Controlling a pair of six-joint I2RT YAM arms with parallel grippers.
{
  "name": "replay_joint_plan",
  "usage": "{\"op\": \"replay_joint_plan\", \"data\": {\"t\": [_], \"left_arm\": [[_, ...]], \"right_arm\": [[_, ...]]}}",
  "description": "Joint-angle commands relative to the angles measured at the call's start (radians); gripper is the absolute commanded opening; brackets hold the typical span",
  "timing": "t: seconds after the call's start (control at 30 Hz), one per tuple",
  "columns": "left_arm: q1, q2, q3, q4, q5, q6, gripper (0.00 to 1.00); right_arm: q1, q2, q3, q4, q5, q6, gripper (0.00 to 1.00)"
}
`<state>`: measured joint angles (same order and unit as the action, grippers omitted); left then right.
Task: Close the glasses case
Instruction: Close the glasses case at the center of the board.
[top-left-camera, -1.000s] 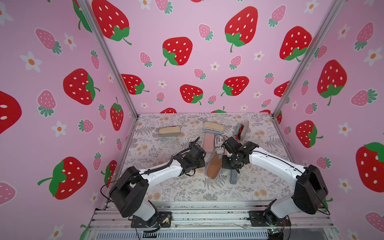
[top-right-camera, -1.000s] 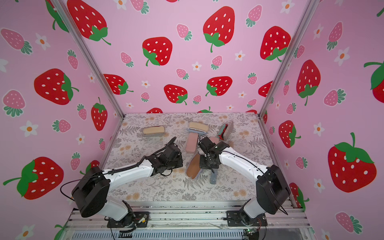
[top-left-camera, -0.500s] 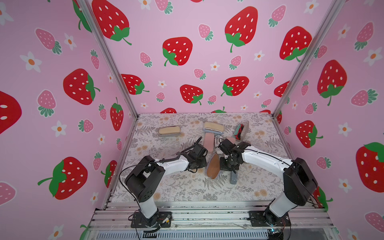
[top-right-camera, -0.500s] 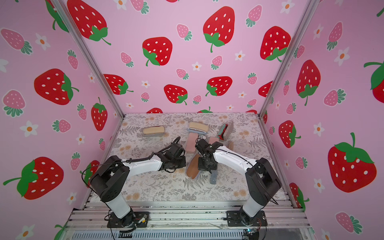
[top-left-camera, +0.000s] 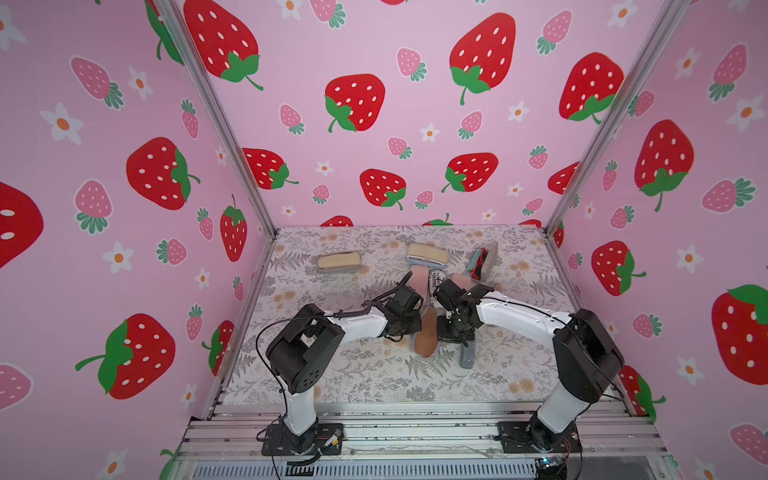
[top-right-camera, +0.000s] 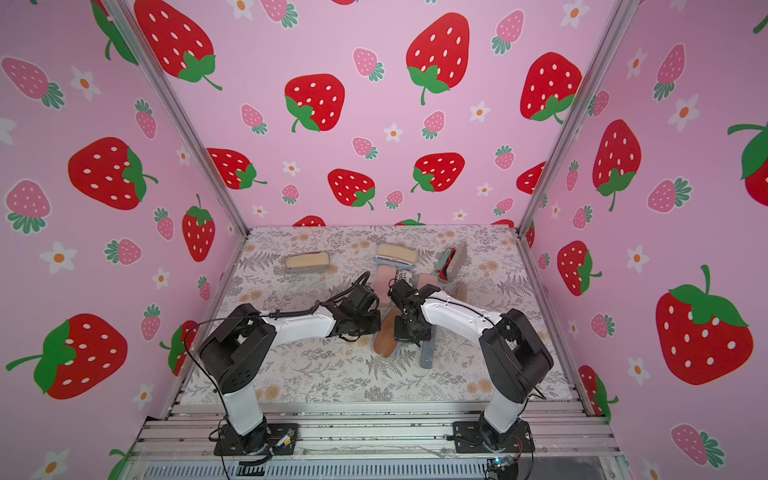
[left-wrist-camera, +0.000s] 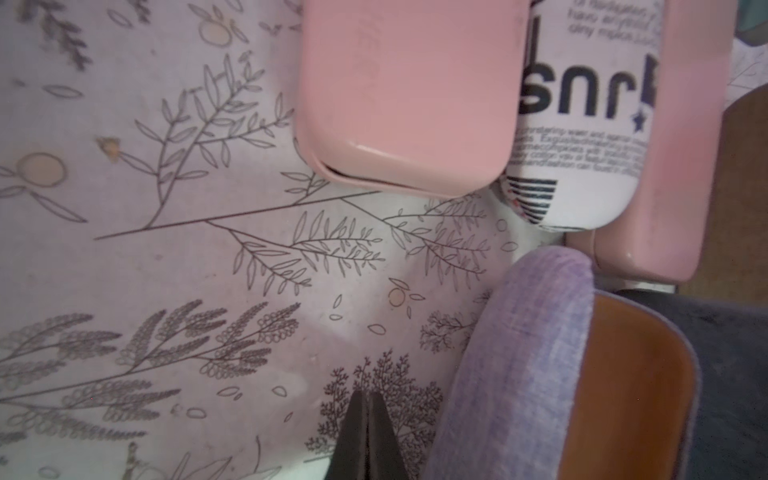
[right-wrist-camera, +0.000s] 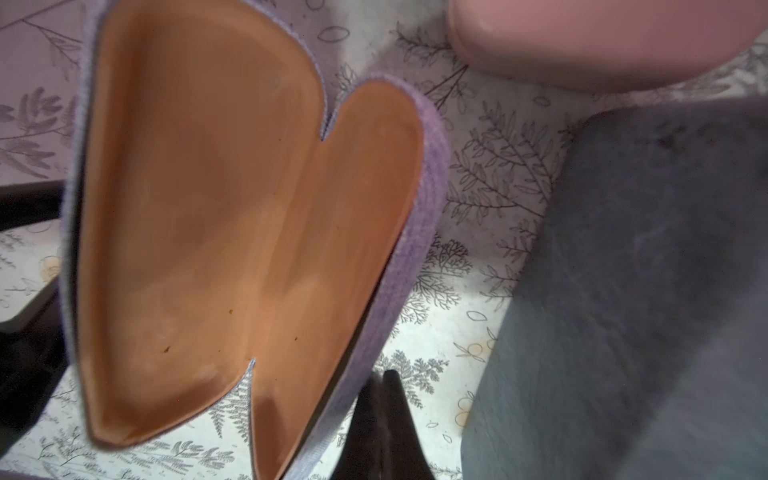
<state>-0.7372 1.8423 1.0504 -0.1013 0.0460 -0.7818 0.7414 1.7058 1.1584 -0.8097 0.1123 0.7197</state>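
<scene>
The glasses case (top-left-camera: 426, 337) lies open in the middle of the floral mat, purple-grey cloth outside and brown inside, and both top views show it (top-right-camera: 384, 338). My left gripper (left-wrist-camera: 368, 400) is shut and empty, low over the mat beside the case's cloth wall (left-wrist-camera: 519, 353). My right gripper (right-wrist-camera: 384, 376) is also shut and empty, its tips right against the other cloth wall (right-wrist-camera: 419, 199). The brown lining (right-wrist-camera: 199, 232) of both halves faces the right wrist camera. In a top view the two grippers (top-left-camera: 411, 326) (top-left-camera: 451, 332) flank the case.
Behind the open case lie two pink cases (top-left-camera: 417, 277) (top-left-camera: 461, 280) and a white printed case (top-left-camera: 437, 277). A grey-blue case (top-left-camera: 467, 357) sits just right of it. Further back are beige cases (top-left-camera: 338, 261) (top-left-camera: 426, 253) and a grey case holding red glasses (top-left-camera: 482, 259).
Both arms have folded, with their elbows swinging further back. Both shut grippers stay beside the open case, which has not visibly moved.
</scene>
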Motion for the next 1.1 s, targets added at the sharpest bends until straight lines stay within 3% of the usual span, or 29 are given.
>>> {"op": "replay_joint_plan", "data": {"t": [0.0,0.77,1.07], "left_arm": [[-0.017,0.027,0.042,0.015,0.014,-0.010,0.00],[-0.062,0.041,0.099,-0.003,0.009,-0.016,0.00],[-0.063,0.021,0.089,-0.005,-0.005,-0.023,0.00]], "right_arm": [[0.007,0.009,0.017,0.066,-0.048,-0.007,0.03],[0.024,0.002,-0.008,0.298,-0.319,-0.065,0.05],[0.032,-0.011,0.010,0.262,-0.272,-0.062,0.05]]}}
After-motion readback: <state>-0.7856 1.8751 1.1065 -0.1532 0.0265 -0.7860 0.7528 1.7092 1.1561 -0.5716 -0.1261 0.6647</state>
